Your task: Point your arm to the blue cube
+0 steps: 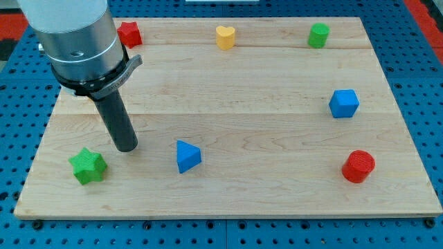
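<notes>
Most of the job looks left: the arm has no claw, and its tip (126, 148) rests near the green star (88, 166), well apart from the blue cube (344, 104).

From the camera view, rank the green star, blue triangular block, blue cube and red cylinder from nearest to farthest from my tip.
My tip sits at the view's lower left.
1. Green star: just left of and below the tip.
2. Blue triangular block: to the tip's right, lower middle.
3. Blue cube: far right, mid-height.
4. Red cylinder: far right, lower, slightly farther than the cube.
</notes>
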Robot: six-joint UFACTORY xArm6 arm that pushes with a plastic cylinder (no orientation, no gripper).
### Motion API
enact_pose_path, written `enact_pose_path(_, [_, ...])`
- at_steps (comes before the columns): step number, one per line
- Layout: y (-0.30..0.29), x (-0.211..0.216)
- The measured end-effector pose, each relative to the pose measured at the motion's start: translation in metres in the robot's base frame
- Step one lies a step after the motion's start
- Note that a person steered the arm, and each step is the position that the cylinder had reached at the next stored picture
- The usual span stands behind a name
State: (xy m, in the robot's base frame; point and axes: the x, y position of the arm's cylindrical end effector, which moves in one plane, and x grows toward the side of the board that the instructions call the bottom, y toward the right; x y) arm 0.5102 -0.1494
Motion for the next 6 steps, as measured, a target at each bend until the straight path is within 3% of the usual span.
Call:
enact_pose_path(3, [0.004,-0.004])
enact_pose_path(4, [0.009,-0.023])
enact_pose_path(6, [0.141,-0.039])
